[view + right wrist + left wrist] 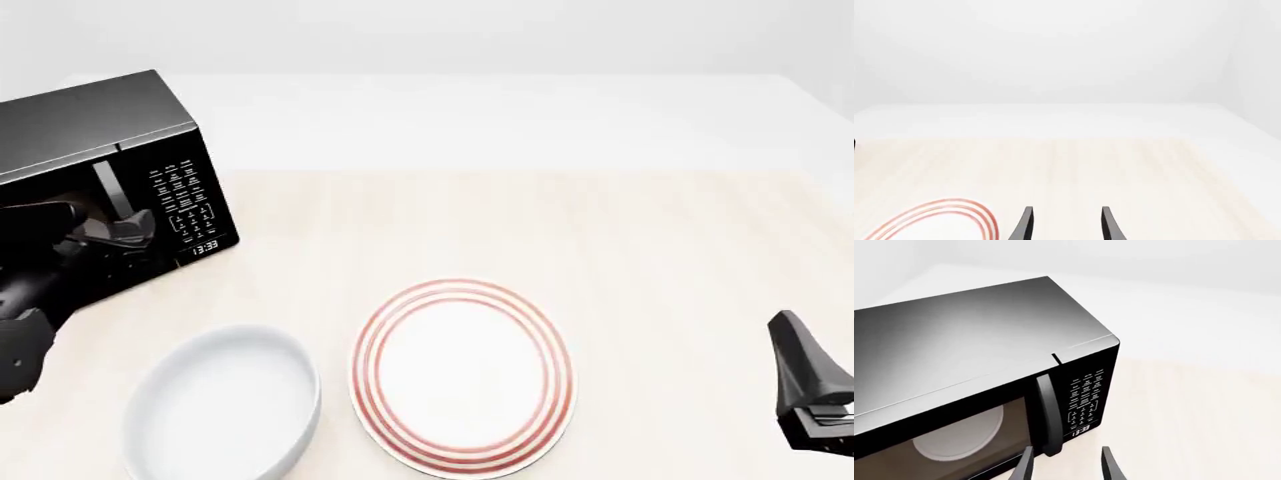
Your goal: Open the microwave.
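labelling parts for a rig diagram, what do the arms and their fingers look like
Both arms are matt black with blocky, angular housings. The left gripper and right gripper each carry two thin, dark, blade-like fingers that taper toward the tips. In the front view the right arm's end is a black wedge-shaped block. No cables or markings show.

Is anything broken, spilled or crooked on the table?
Nothing stands out. The microwave sits at an angle at the table's far left, door shut and whole. The white bowl and the red-ringed plate lie flat and empty. The left end effector is open near the handle.
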